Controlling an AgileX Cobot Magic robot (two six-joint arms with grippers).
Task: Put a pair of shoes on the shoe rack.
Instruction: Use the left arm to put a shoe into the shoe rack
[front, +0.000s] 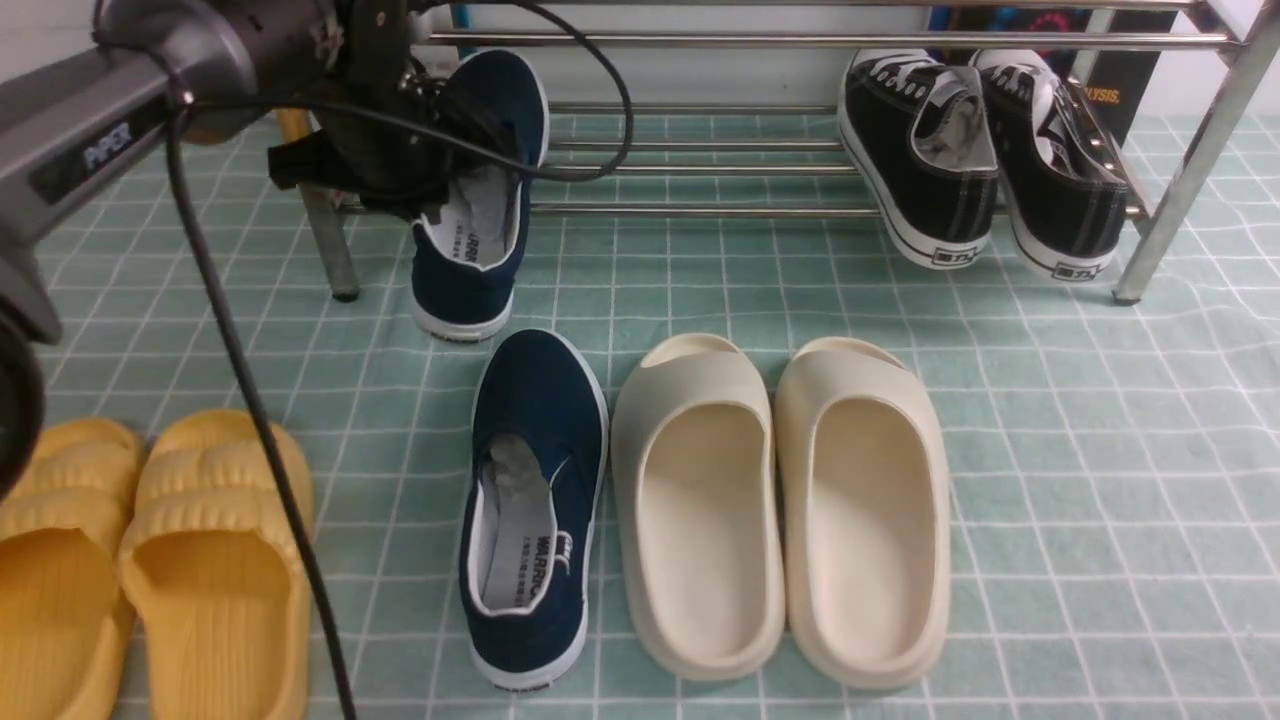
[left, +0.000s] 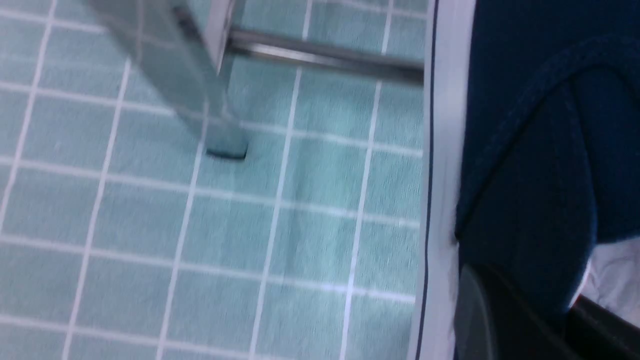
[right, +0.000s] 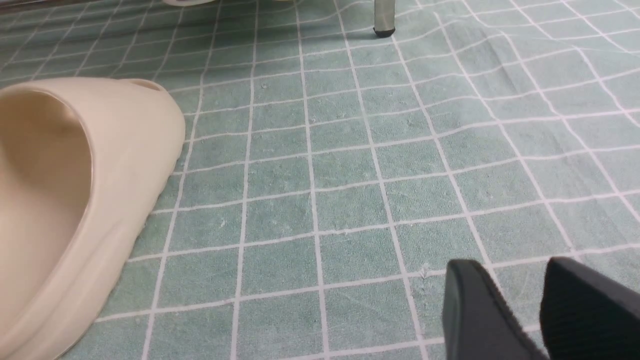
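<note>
One navy-blue shoe (front: 480, 200) hangs tilted at the left end of the chrome shoe rack (front: 700, 211), toe up among the bars and heel low in front of the front bar. My left gripper (front: 420, 190) is shut on its side wall. In the left wrist view one dark finger (left: 487, 320) lies outside the shoe (left: 525, 150) and the other inside, beside the pale insole. The second navy shoe (front: 535, 500) lies on the floor. My right gripper (right: 510, 267) is open over bare floor cloth, holding nothing.
Two black lace-up sneakers (front: 985, 160) lean on the rack's right end. Cream slides (front: 780, 500) lie right of the floor shoe, one of them (right: 75, 200) near my right gripper. Yellow slides (front: 150, 560) lie at the front left. A rack leg's foot (right: 384, 20) stands farther off.
</note>
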